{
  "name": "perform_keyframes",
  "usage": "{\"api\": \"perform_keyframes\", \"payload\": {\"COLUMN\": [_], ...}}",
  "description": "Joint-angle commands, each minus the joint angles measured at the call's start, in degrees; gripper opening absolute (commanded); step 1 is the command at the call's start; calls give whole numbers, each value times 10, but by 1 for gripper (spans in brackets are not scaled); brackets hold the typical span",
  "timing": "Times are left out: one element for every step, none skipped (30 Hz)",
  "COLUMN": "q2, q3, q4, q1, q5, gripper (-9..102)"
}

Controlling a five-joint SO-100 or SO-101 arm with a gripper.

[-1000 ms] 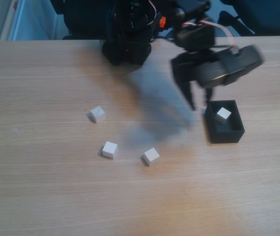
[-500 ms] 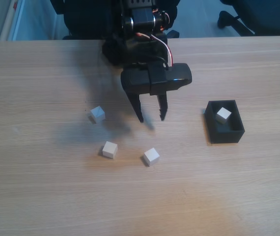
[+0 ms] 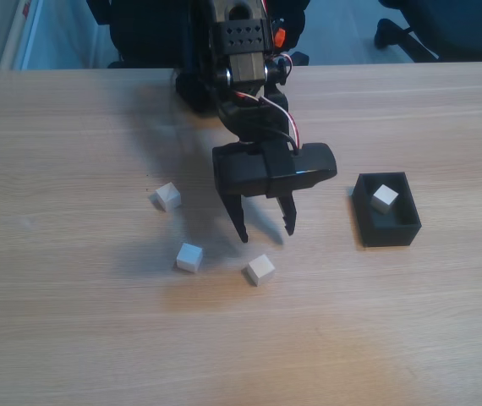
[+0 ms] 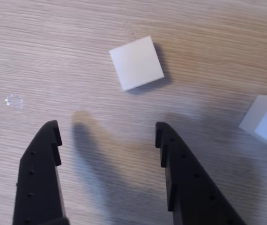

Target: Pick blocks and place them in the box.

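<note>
Fixed view: black box (image 3: pixel 365 230) at right on wood table (image 3: pixel 72 338), used as landmark. One white block (image 3: pixel 384 198) already inside box, near its far wall. Three more blocks loose on table, all left of box: nearest block (image 3: pixel 260 269) left of box and slightly toward camera; next block (image 3: pixel 188 256) further left; farthest block (image 3: pixel 167 196) furthest left, roughly level with box. Gripper (image 3: pixel 266 229) left of box, between box and loose blocks, fingers pointing down, tips just behind nearest block, above table. Jaws spread wide, nothing between them. Arm base behind, at table's far edge.

Wrist view: box out of frame. Two black fingertips (image 4: pixel 49 140) at bottom, well apart, bare table between, no grasp. White block (image 4: pixel 137 62) ahead of tips, apart from both, rotated a little against finger line, lying nearer right finger's side than centre. Second block (image 4: pixel 265 120) at right edge, partly cut off, outside right finger.

Step judged: one block placed, reach toward next pick in hand, grasp not yet made. Next move calls for: advance forward so block sits between fingers, small sideways correction to centre it, lower to table, close on opposite faces, then lift and carry right to box. Risk: skewed block twisting or getting pushed by a fingertip.
</note>
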Motion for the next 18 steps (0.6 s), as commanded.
{"api": "perform_keyframes", "payload": {"q2": [-9, -15, -21, -28, -35, -44, -53, -62, -69, -77, -83, -88, -93, -99, -105, -110, -114, -118], "q3": [-33, -33, -37, -41, -47, -53, -61, -69, -78, -86, -91, -96, -98, -100, -102, -104, -106, -109], "q4": [-29, -35, -40, -43, -47, -51, -54, -54, -54, -54, -59, -63, -69, -74, -80, -84, -85, -85], "q1": [11, 14, 16, 18, 18, 20, 22, 23, 25, 25, 25, 25, 24, 24, 24, 23, 23, 21], "q5": [-11, -16, -18, -19, -21, -22, -22, -22, -22, -21, -18, -18, -19, -19, -19, -18, -17, -17], "gripper": [22, 22, 22, 22, 22, 22, 22, 22, 22, 22, 21, 21, 21, 21, 21, 21, 21, 21]}}
